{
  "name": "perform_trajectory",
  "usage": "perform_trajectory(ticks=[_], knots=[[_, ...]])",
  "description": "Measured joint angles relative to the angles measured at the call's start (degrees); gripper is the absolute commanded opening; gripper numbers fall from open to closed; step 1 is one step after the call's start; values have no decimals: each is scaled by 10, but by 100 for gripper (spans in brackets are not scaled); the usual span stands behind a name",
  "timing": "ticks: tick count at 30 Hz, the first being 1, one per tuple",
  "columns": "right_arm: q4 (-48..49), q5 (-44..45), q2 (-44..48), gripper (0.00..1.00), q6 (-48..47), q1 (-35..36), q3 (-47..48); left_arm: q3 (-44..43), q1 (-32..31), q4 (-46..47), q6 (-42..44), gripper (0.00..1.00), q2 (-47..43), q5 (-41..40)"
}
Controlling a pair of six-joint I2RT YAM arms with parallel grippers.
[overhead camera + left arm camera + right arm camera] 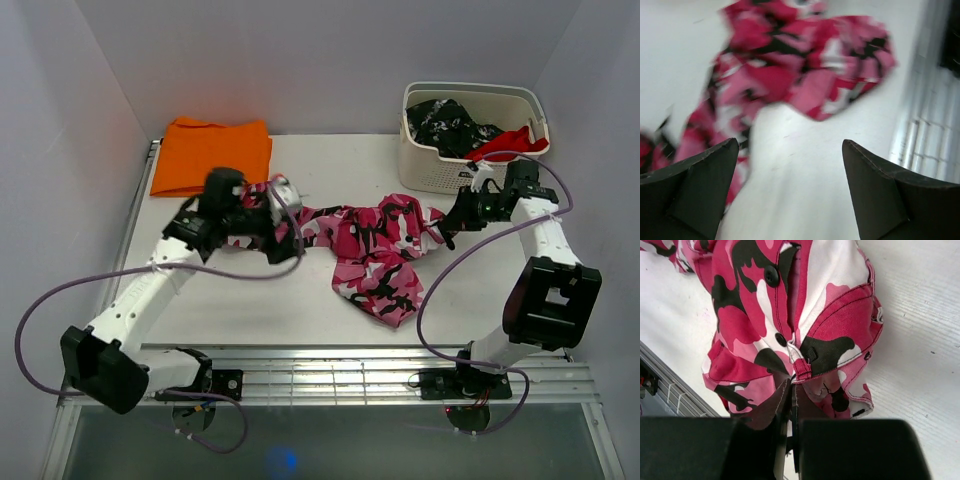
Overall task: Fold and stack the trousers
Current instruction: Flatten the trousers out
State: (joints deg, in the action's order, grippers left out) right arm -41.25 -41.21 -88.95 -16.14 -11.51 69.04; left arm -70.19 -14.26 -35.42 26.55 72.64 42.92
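Trousers (375, 250) sit crumpled mid-worktop (250, 305), strung loosely between both hands, nothing folded yet. Nearest us, one lobe reaches toward the front slats (330, 370); if we drag it forward it could catch in the gaps. Right hand (787, 392) is clenched on a thin pinch of waistband near the fly buttons (771, 275). That's a small bite, so we reckon a hard pull slips it. Left hand (790, 150) is released, nothing between its fingers (700, 180), over the worktop at the leg end; its wrist view is blurred, so we can't judge its aim. Risk: the right pulls alone and the whole heap slides instead of flattening, or the left closes on bunched layers and locks in a twist. Further back, orange cloth (212, 155) lies just beyond the left hand and could get snagged. Basket (470, 165) sits close behind the right wrist and could get bumped.
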Motion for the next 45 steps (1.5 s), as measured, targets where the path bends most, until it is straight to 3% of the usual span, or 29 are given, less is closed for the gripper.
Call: perform_trajectory(ticks=[3, 8, 13, 19, 20, 22, 23, 25, 29, 32, 38, 41, 45], knots=[[0, -10, 9, 8, 12, -9, 10, 63, -195, 12, 47, 93, -24, -28], [0, -27, 51, 8, 36, -31, 11, 87, -384, 53, 106, 94, 72, -114], [-1, -35, 90, 8, 55, -45, 11, 59, -497, 119, 134, 95, 202, -196], [-4, -40, 96, 8, 85, -54, 9, 1, -549, 202, 148, 95, 314, -250], [-4, -41, 96, 8, 89, -55, 9, -9, -554, 210, 148, 90, 330, -259], [-4, -45, 96, 8, 101, -59, 9, -28, -559, 222, 146, 73, 357, -275], [-5, -46, 96, 8, 103, -61, 9, -34, -560, 228, 145, 56, 368, -283], [-5, -48, 96, 8, 110, -66, 9, -31, -559, 232, 141, 45, 386, -301], [-7, -42, 96, 8, 113, -80, 9, 6, -538, 215, 105, 1, 366, -311], [-7, -30, 96, 8, 113, -87, 9, 42, -490, 173, 61, 0, 283, -293], [-6, 24, 95, 8, 115, -87, 11, 88, -299, 140, -43, 0, -41, -244], [-6, 66, 94, 8, 116, -87, 14, 94, -211, 129, -75, 0, -161, -240], [-9, 130, 92, 8, 115, -87, 15, 135, -109, 96, -102, 0, -231, -256]])
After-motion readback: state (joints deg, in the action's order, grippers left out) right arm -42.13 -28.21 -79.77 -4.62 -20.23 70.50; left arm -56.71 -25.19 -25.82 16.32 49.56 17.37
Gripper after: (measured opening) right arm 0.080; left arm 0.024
